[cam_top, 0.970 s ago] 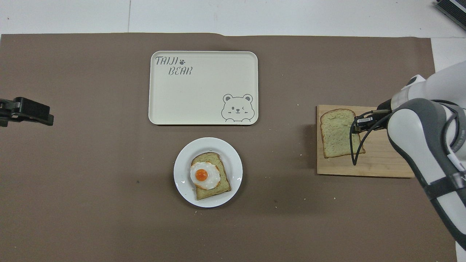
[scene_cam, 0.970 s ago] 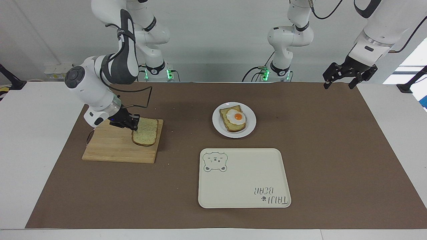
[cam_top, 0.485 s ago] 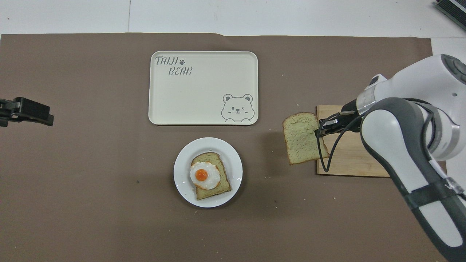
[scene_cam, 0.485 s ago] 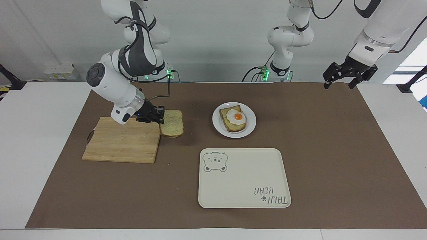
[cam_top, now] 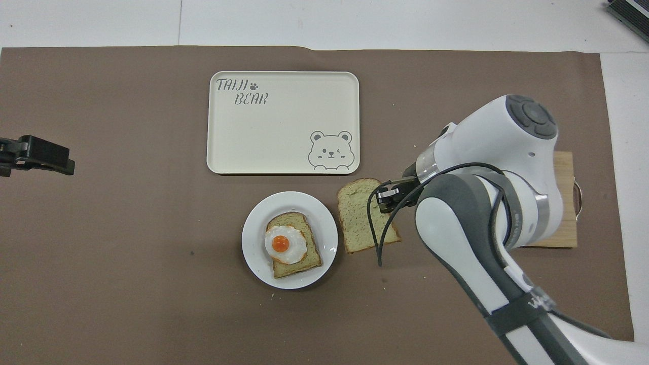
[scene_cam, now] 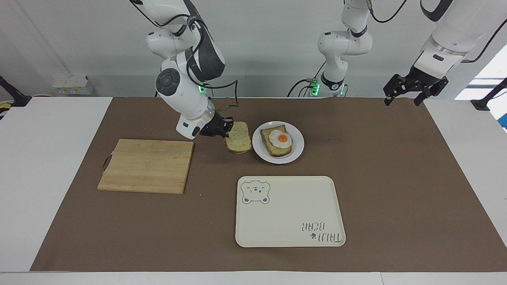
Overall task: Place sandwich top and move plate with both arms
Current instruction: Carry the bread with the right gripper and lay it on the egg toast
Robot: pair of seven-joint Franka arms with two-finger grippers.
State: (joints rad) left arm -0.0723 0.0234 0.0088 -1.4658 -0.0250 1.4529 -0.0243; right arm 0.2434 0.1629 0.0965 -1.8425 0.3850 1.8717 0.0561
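**Inspector A:** Sandwich top is recorded as lifted clear of the wooden cutting board, on which it was lying a second ago. It is now carried in the air over the brown mat, just beside the white plate, toward the right arm's end of the table. The board is left bare.

**Inspector B:** What is inferred for the task?

**Inspector A:** The pick is judged complete and the transfer well advanced. Only a short travel remains before the slice can be lowered onto the toasted slice with the fried egg.

**Inspector B:** And the slice relative to the pincer?

**Inspector A:** In the overhead view, the right gripper is seen at about three o'clock of the slice, clamped on its crust edge. The bread is held out flat toward nine o'clock, toward the plate.

**Inspector B:** The other arm?

**Inspector A:** The left gripper is noted waiting, raised over the mat at the left arm's end, its fingers spread and nothing held. The bear tray is untouched, farther from the robots than the plate.
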